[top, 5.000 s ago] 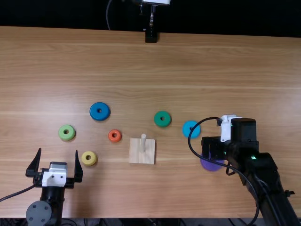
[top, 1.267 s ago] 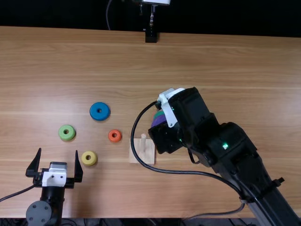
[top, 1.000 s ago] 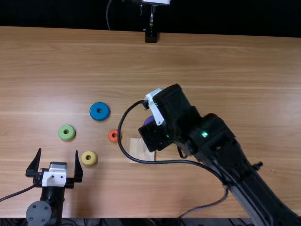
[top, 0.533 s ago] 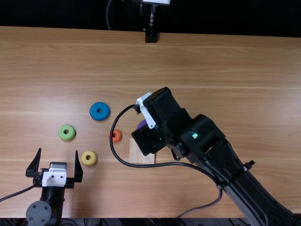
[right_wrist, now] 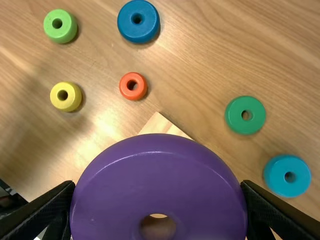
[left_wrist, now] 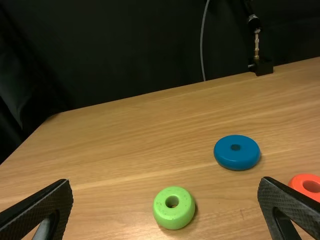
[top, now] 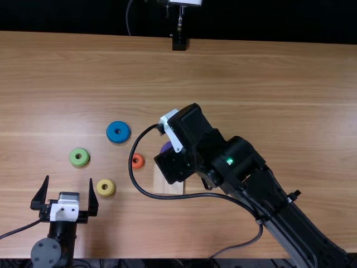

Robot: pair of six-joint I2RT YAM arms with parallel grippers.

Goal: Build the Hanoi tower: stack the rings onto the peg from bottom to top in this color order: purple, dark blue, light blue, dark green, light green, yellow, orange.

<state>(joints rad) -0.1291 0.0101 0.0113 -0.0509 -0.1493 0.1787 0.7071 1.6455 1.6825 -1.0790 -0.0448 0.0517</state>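
So the right gripper [top: 173,163] has its jaws clamped on the smooth, round purple ring [right_wrist: 160,185], which sits right between them, partly covering the pale wooden base [right_wrist: 163,126] in the right wrist view. Left gripper's [top: 68,180] jaws? Wide apart.

purple ring [right_wrist: 160,175]: broad, rounded, with a central hole, was held between the fingers of the right hand [top: 174,166], above the tabletop near the pale, flat wooden base [top: 168,187]. dark blue [top: 118,127], light green [top: 79,152], yellow [top: 106,183] and small orange [top: 139,157] rings lay flat and apart to the base's left; dark green [right_wrist: 245,104] and light blue [right_wrist: 287,165] rings lay flat, near each other, to its right.
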